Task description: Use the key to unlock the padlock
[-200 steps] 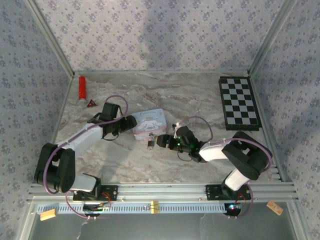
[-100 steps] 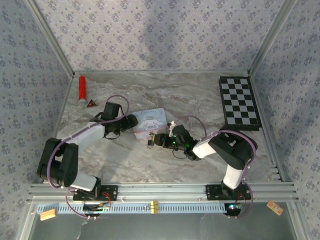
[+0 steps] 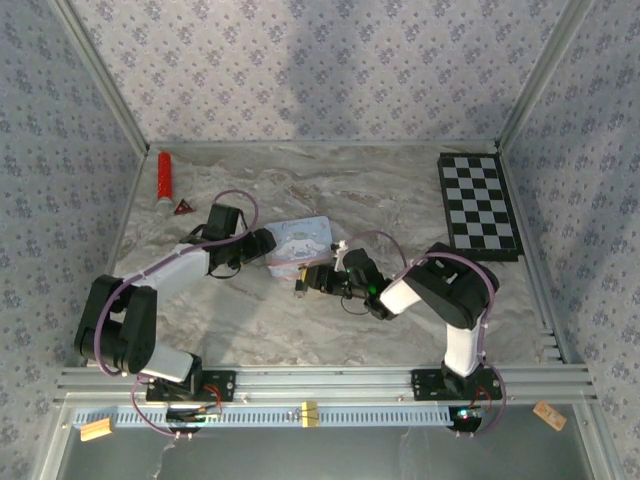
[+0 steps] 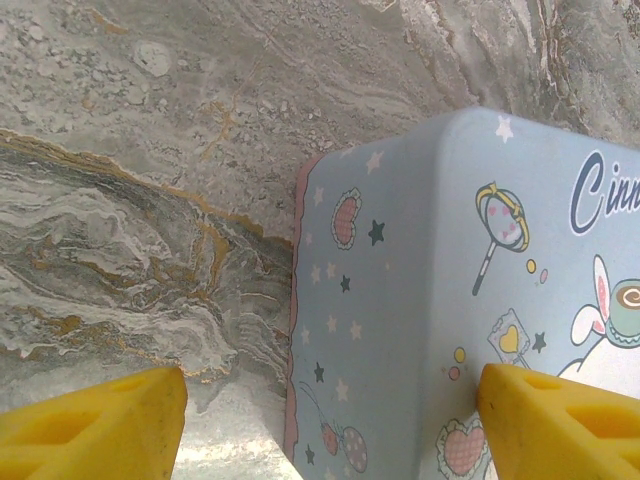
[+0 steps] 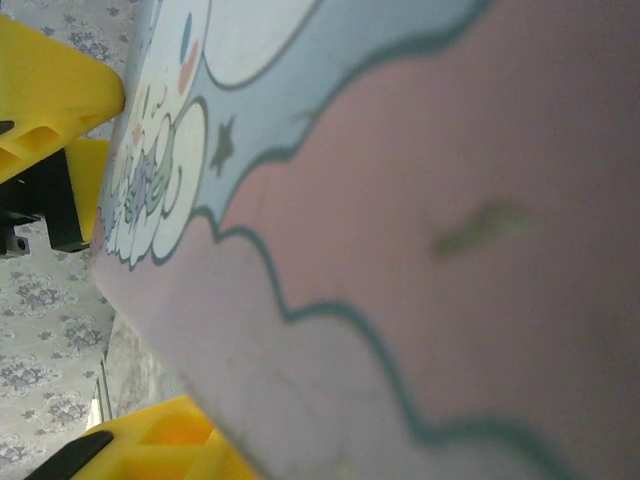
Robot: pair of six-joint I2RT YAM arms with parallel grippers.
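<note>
**A:** Biggest things first. How do the arms lie over the marble table (image 3: 330,340)?

**B:** The left arm (image 3: 165,270) folds at a dark elbow near the table's left edge. From there its white forearm runs low toward the right. The right arm (image 3: 450,290) is bunched tight above its base, with its white forearm stretched low to the left. The two wrists come close together near the table's middle.

**A:** What sits there?

**B:** The pastel tin (image 3: 300,243), lying flat. A checkerboard (image 3: 478,205) lies by the right wall, well apart from both arms.

**A:** And the left gripper (image 3: 266,244)?

**B:** It is at the tin's left end. Its yellow fingers (image 4: 110,420) stand wide apart, one over bare marble and the other over the lid, with the tin's corner between them. It grips nothing.

**A:** The right gripper (image 3: 312,282)?

**B:** It is just beside the tin's near side, and the pink wall looms very close in the right wrist view. Its jaws stand part open, but I cannot tell whether they hold anything.

**A:** Where is the padlock (image 3: 300,290)?

**B:** On the marble just in front of the tin, at the right gripper's tip. I cannot tell whether they touch.

**A:** Anything smaller?

**B:** A red tube (image 3: 164,175) and a red triangle (image 3: 182,207), near the far left corner.
</note>
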